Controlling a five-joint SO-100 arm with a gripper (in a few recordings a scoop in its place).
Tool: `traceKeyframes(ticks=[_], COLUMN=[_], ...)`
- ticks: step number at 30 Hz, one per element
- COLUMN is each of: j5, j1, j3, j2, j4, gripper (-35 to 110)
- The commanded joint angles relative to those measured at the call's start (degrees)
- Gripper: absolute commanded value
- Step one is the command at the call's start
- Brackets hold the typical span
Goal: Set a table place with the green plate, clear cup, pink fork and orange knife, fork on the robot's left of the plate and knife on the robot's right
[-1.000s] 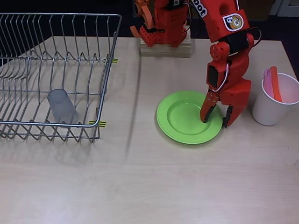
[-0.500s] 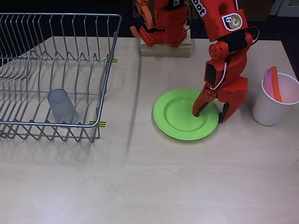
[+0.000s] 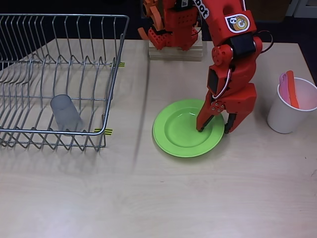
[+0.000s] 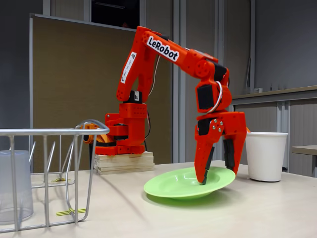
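While the red-orange robot arm's pointed hand (image 3: 213, 126) straddles the right rim of the round lime-green plastic plate (image 3: 181, 134), one finger stands inside the dish and the other outside it, so the fingers are spread with the rim between them; whether they truly pinch it cannot be told. Seen from the side in the fixed view, the plate (image 4: 178, 186) is tilted, its hand-side edge raised off the pale wooden counter (image 3: 163, 193) and its far edge resting down. Compared with the earlier overhead frames, the plate and the hand have slid leftward, toward the wire dish rack (image 3: 59, 79). Right of the plate, the white paper cup (image 3: 290, 111) holds the slim orange-red plastic knife (image 3: 292, 89) and the pink plastic fork (image 3: 284, 88), both upright with their long axes leaning toward the cup's back rim. Left of the plate, the small frosted translucent tumbler (image 3: 65, 113) lies inside the rack near its front edge. Bare counter stretches in front of the plate and between it and the rack.
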Motion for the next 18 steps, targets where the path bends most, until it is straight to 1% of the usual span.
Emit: traceKeyframes(ticks=[1, 11, 15, 18], j5=[-2.9, -3.3, -2.2, -2.2], j1=[-0.2, -1.1, -1.1, -0.8], j3=[-3.8, -8.5, -9.3, -9.5], j2=[2.1, -1.5, -1.6, -0.7], j4=[2.5, 1.4, 3.3, 6.0], gripper=[27, 27, 27, 22])
